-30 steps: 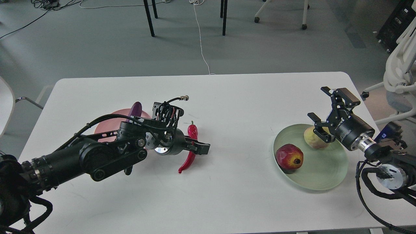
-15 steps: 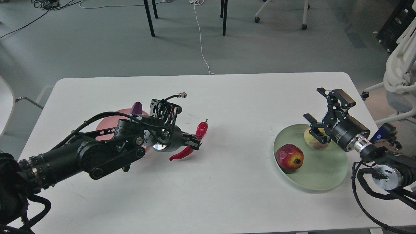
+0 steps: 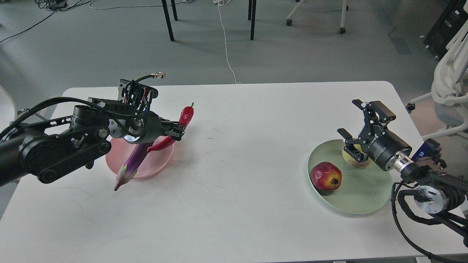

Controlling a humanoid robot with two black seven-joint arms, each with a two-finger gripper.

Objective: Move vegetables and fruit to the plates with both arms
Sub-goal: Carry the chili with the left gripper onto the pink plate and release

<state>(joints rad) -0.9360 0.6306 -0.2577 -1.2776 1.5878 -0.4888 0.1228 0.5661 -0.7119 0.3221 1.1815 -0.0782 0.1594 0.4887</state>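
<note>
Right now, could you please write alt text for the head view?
The left gripper holds a red chili pepper above the pink plate, where an eggplant lies. The open right gripper hovers over the green plate holding pomegranate and pale fruit.

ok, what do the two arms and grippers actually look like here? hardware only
Both arms are black and jointed, with round joint housings. The left arm carries loose black cables, exposed wiring and a metal-tipped connector near the left gripper. The right arm has a silver wrist ring, white lettering on its cylindrical body and looping black cable; the right gripper has two black linkage fingers.

1 head view — forward, downward, table [image 3: 256,204]
</note>
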